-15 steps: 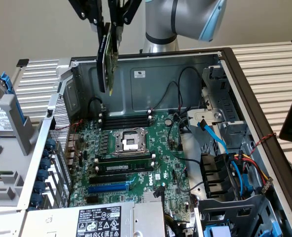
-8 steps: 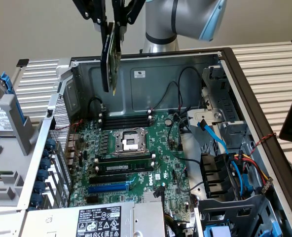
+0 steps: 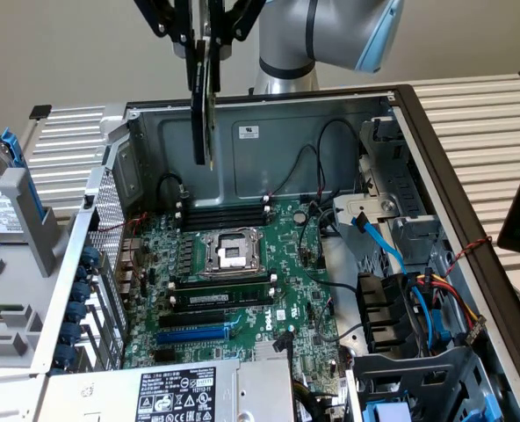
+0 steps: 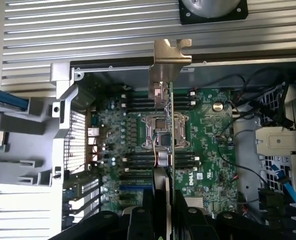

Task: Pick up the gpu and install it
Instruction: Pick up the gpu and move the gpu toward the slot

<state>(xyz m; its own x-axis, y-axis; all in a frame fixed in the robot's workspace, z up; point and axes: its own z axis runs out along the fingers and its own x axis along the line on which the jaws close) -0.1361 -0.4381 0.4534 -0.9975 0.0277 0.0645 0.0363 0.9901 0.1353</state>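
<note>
The fingers [image 3: 193, 46] are closed partway on the gpu [image 3: 203, 114]. They pinch its upper edge, so the card hangs straight down below them, edge-on; this probably keeps its lower contact edge free to meet a slot. The card is in the air and touches nothing else, and the motherboard [image 3: 168, 264] lies well below the fingers, inside the open computer case [image 3: 269, 132].

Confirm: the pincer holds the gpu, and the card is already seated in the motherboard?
No. The pincer holds the gpu, but the card hangs in the air above the motherboard, not seated; the exterior view shows it.
</note>
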